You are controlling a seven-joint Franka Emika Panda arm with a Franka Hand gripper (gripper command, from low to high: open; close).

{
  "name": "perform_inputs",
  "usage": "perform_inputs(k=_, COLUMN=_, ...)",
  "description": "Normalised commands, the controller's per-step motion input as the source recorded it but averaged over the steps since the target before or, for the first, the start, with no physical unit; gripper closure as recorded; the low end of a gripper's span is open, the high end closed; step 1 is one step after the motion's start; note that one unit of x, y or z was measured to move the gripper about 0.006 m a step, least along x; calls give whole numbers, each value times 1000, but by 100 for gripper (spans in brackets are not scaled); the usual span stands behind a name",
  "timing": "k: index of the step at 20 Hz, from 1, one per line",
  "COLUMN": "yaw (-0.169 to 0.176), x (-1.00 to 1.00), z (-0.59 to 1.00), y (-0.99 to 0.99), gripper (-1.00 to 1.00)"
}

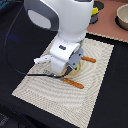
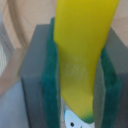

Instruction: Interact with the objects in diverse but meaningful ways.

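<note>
We have the yellow banana (image 2: pixel 82 55) pinched between the jaws' green pads (image 2: pixel 50 85), low over the round tan plate (image 1: pixel 75 70) on the woven placemat (image 1: pixel 60 95). We should lower it gently between the orange-handled fork (image 1: pixel 89 59) and knife (image 1: pixel 74 83) before releasing.

Exterior view: you look down at steep angle from above, arm (image 1: pixel 62 30) filling upper frame, placemat (image 1: pixel 65 95) on dark surface (image 1: pixel 15 50) below. Wrist view: you sit very close between jaws, yellow banana (image 2: pixel 82 55) filling frame, blurred. Shared region: spot under arm.
</note>
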Motion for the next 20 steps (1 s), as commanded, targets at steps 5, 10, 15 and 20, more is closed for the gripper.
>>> perform_inputs(k=5, yaw=31, x=-329, z=-340, y=-5, gripper=100)
perform_inputs(k=10, yaw=20, x=-358, z=-263, y=-59, gripper=100)
perform_inputs(k=15, yaw=10, x=-105, z=463, y=154, gripper=-100)
perform_inputs(k=20, yaw=36, x=-80, z=947, y=299, gripper=-100)
